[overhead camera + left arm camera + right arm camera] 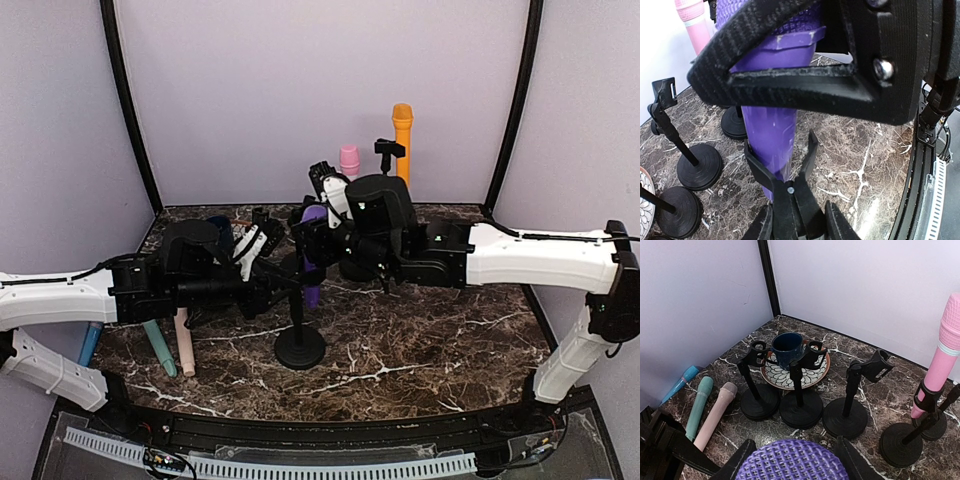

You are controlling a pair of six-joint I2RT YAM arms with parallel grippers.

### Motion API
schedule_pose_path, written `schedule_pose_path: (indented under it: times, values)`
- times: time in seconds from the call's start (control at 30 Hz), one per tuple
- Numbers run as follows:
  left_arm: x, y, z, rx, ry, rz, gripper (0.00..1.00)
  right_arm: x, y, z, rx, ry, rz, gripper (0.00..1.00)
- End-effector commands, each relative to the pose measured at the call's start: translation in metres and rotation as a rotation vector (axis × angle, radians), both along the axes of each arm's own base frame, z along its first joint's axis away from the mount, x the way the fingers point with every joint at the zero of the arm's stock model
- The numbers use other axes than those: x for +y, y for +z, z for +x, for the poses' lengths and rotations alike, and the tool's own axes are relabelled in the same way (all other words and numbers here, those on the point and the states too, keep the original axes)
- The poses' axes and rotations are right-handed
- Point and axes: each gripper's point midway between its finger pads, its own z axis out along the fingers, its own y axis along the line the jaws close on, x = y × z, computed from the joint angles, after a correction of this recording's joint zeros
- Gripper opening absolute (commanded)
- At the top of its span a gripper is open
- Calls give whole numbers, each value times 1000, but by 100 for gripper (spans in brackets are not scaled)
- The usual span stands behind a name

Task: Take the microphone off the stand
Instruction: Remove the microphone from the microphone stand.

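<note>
Right gripper [790, 452] was clamped on purple mic [771, 135] head; mic sat in stand [299, 346] clip. Left gripper [799, 227] was closed around stand stem just below clip.

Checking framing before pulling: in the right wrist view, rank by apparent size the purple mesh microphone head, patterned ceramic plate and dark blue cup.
1. purple mesh microphone head, though nearness inflates it
2. patterned ceramic plate
3. dark blue cup
</note>
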Motion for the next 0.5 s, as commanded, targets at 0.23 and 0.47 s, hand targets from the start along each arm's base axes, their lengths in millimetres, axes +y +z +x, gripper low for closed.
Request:
schedule_pose_path:
  times: [0.23, 0.47]
  values:
    - [30, -15, 10, -44, 118, 84, 4, -48, 69, 14, -80, -165, 133, 39]
    - [60, -18, 28, -89, 222, 104, 3, -90, 93, 22, -98, -233, 197, 38]
